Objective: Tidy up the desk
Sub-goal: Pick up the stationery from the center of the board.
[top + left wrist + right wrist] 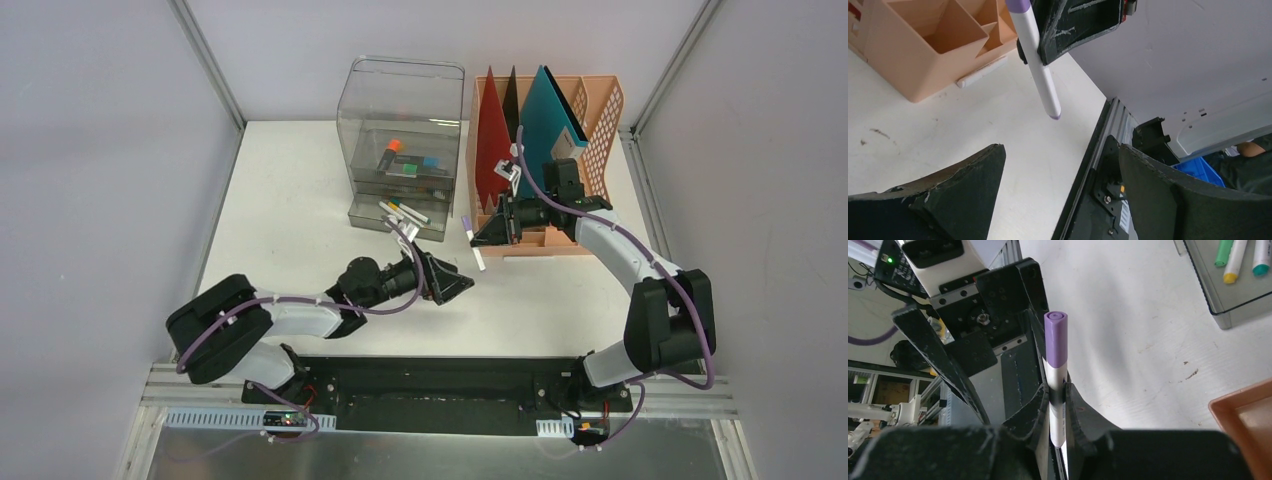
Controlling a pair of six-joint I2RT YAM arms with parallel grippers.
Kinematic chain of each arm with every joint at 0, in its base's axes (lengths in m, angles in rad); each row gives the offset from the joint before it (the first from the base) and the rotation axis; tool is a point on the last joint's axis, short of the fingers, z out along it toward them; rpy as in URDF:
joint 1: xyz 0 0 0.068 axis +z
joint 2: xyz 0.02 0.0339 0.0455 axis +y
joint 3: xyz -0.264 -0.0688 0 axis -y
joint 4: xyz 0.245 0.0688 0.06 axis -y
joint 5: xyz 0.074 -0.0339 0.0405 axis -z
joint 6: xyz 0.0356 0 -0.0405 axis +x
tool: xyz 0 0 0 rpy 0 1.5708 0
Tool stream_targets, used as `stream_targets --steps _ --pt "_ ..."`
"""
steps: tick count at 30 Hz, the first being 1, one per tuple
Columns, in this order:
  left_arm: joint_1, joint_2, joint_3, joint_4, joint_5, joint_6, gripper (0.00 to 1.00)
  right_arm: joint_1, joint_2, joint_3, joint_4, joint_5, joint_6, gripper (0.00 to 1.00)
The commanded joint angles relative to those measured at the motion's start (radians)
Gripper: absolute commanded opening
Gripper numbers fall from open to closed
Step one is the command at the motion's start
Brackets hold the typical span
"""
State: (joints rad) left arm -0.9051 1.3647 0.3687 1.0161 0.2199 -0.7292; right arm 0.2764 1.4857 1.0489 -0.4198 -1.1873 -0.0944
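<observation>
Right gripper [1058, 399] clamped on purple-capped marker [1055, 340] above the desk [300, 200], beside peach file rack [598, 110]; left gripper [452, 284] spread, empty. Next, probably: carry marker to clear drawer box [400, 100].

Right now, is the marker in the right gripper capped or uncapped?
Capped. The purple cap sits on the upper end of the marker, above where the right gripper clamps the white barrel.

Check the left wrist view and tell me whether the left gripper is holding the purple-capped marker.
No: the left gripper is open with nothing between its fingers; the purple-capped marker is clamped in the right gripper.
</observation>
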Motion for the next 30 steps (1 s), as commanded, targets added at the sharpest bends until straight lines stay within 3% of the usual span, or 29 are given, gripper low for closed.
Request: stream_targets --steps 1,8,12,24,30 --pt "-0.022 0.105 0.084 0.152 -0.082 -0.001 0.82 -0.003 -0.038 0.0 0.084 -0.067 0.067 0.0" --pt "-0.023 0.312 0.168 0.274 -0.109 -0.108 0.62 -0.002 -0.038 -0.001 0.085 -0.068 0.067 0.0" --pt "-0.026 0.38 0.214 0.316 -0.106 -0.14 0.55 -0.002 -0.034 -0.001 0.085 -0.067 0.067 0.0" --pt "-0.025 0.404 0.224 0.356 -0.134 -0.156 0.48 0.001 -0.026 -0.003 0.081 -0.063 0.062 0.0" --pt "-0.026 0.404 0.211 0.382 -0.176 -0.172 0.33 0.005 -0.023 0.001 0.053 -0.062 0.028 0.0"
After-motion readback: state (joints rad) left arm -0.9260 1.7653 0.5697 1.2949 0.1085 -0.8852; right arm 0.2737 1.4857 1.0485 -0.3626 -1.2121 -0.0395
